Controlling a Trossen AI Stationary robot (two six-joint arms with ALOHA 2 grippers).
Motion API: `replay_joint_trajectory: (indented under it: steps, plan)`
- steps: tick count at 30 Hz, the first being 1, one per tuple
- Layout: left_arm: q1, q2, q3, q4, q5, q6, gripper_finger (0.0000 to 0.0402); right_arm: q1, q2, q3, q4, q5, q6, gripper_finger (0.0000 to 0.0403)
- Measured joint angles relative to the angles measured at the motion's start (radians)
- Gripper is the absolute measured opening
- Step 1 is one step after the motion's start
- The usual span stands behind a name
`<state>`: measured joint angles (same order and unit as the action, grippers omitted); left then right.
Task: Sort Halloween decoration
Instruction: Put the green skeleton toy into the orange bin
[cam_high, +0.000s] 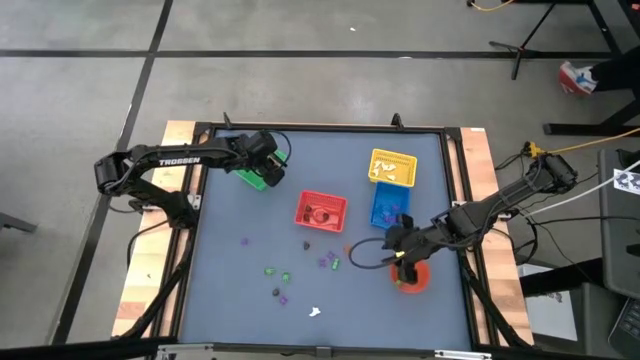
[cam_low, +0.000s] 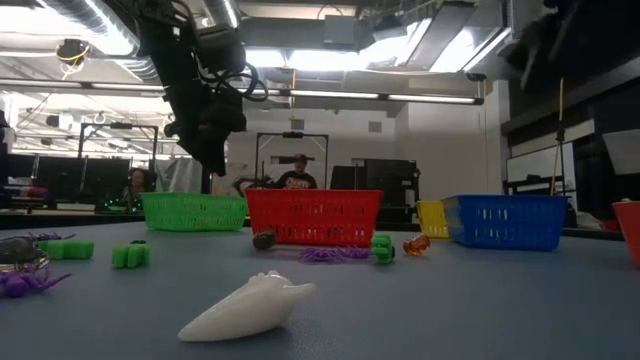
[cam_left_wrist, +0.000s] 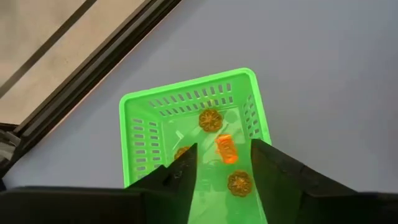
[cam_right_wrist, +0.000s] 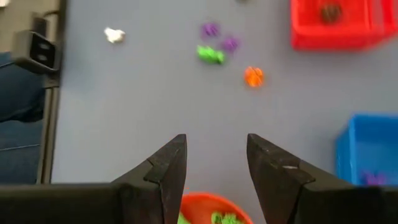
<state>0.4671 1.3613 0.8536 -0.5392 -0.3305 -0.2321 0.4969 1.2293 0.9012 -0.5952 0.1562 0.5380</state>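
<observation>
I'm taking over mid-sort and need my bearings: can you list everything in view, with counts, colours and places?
green basket: one, far left of the table, under the left gripper; orange trinkets inside, at least four
red basket: one, table centre; a few dark trinkets inside
yellow basket: one, far right; pale trinkets inside
blue basket: one, beside the yellow basket, nearer the front; purple trinkets inside
red bowl: one, front right, below the right gripper; green pieces inside
loose trinkets: roughly ten, green, purple, orange, dark, one white, on the front half of the table
people: two, in the room behind
left gripper: open, above the green basket
right gripper: open, empty, above the red bowl
</observation>
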Motion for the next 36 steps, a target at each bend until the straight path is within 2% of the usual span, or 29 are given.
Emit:
replay_joint_trajectory:
  steps: [7,13,24,30,36]
  plan:
    - [0.0,0.0,0.0,0.001,0.0,0.0,0.0179,0.0,0.0,0.0,0.146,0.022,-0.22,0.0167]
    - [-0.001,0.0,0.0,0.002,0.001,0.0,0.0191,0.0,0.016,0.0,0.247,0.037,-0.424,0.0167]
    - [-0.001,0.001,0.0,0.013,0.001,0.0,0.0192,0.0,0.254,0.0,0.503,0.025,-0.796,0.0167]
    - [-0.001,0.001,-0.001,0.019,0.001,-0.001,0.0192,-0.039,0.387,0.0,0.621,0.0,-0.859,0.0167]
    - [-0.001,0.001,-0.001,0.018,0.002,-0.001,0.0192,-0.121,0.469,0.0,0.68,-0.135,-0.858,0.0167]
